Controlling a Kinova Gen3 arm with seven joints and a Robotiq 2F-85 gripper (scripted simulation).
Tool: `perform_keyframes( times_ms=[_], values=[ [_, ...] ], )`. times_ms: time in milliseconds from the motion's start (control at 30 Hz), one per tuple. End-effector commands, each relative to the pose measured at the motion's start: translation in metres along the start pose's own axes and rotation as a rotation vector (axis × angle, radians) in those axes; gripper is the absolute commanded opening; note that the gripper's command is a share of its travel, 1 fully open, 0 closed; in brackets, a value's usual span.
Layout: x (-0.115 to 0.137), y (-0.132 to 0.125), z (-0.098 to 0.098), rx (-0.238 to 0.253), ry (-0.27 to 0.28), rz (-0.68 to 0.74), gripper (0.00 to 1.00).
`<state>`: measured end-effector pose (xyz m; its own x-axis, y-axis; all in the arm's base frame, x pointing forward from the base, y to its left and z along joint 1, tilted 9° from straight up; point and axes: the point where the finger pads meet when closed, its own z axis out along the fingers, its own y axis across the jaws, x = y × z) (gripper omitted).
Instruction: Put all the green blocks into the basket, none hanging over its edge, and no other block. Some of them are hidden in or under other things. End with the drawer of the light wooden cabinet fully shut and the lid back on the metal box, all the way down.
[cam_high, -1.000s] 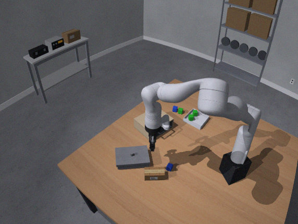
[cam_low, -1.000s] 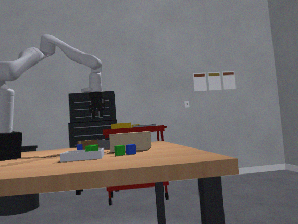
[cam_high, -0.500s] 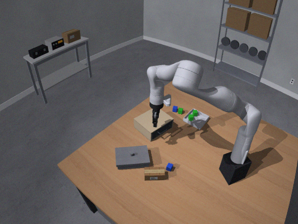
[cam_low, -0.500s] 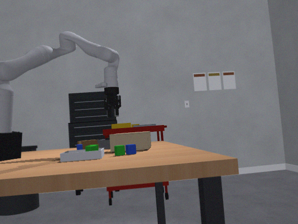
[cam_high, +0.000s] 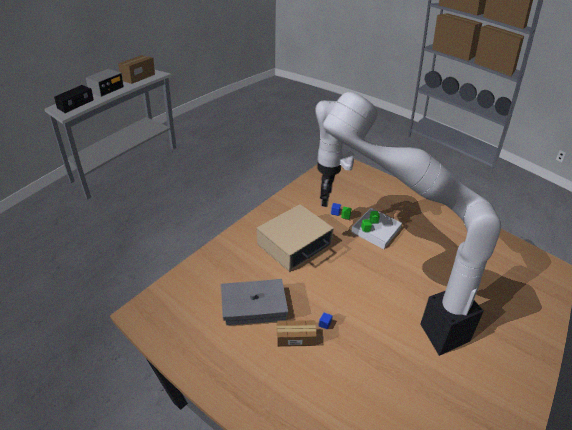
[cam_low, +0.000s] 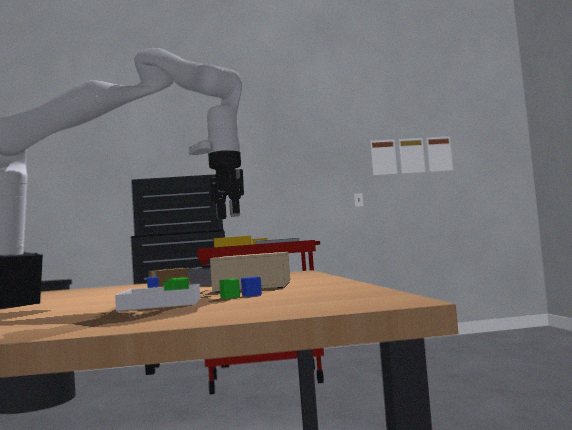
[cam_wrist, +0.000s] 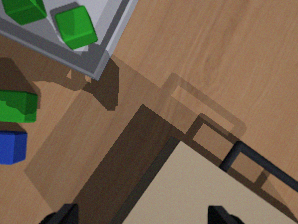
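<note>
The claw (cam_high: 324, 204) (cam_low: 228, 216) (cam_wrist: 144, 215) hangs above the table (cam_high: 390, 320) (cam_low: 350, 310) (cam_wrist: 240, 45), its fingers apart with nothing between them. In the wrist view it looks down on a corner of the cabinet (cam_high: 295, 228) (cam_low: 250, 271) (cam_wrist: 215, 190) and on the basket (cam_high: 368, 240) (cam_low: 157, 299) (cam_wrist: 95, 74). Two green blocks (cam_high: 374, 217) (cam_low: 176, 283) (cam_wrist: 76, 27) lie in the basket. A third green block (cam_high: 346, 213) (cam_low: 229, 289) (cam_wrist: 19, 106) sits on the table outside it, between the basket and a blue block (cam_high: 336, 209) (cam_low: 251, 286) (cam_wrist: 12, 147), which is just beside the green one. The cabinet's drawer (cam_high: 311, 248) has its handle (cam_high: 324, 257) (cam_wrist: 270, 165) facing out over the table; how far the drawer stands out I cannot tell. The metal box (cam_high: 256, 318) has its lid (cam_high: 250, 295) on top, though I cannot tell whether it is all the way down. Near it, a cardboard box (cam_high: 296, 336) stands beside another blue block (cam_high: 325, 320) (cam_low: 152, 282).
</note>
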<state>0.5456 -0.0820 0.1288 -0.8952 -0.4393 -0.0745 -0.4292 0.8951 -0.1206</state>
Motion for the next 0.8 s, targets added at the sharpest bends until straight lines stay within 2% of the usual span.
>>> perform_keyframes(
  times_ms=[0, 167, 633, 667, 767],
  values=[
    [0.025, -0.065, -0.003, -0.001, -0.004, 0.024, 0.83],
    [0.058, -0.123, -0.006, 0.005, -0.005, 0.041, 0.83],
    [0.068, -0.136, -0.008, 0.007, -0.005, 0.049, 0.83],
    [0.068, -0.136, -0.008, 0.007, -0.005, 0.049, 0.63],
    [0.068, -0.136, -0.008, 0.007, -0.005, 0.049, 0.63]
  ],
)
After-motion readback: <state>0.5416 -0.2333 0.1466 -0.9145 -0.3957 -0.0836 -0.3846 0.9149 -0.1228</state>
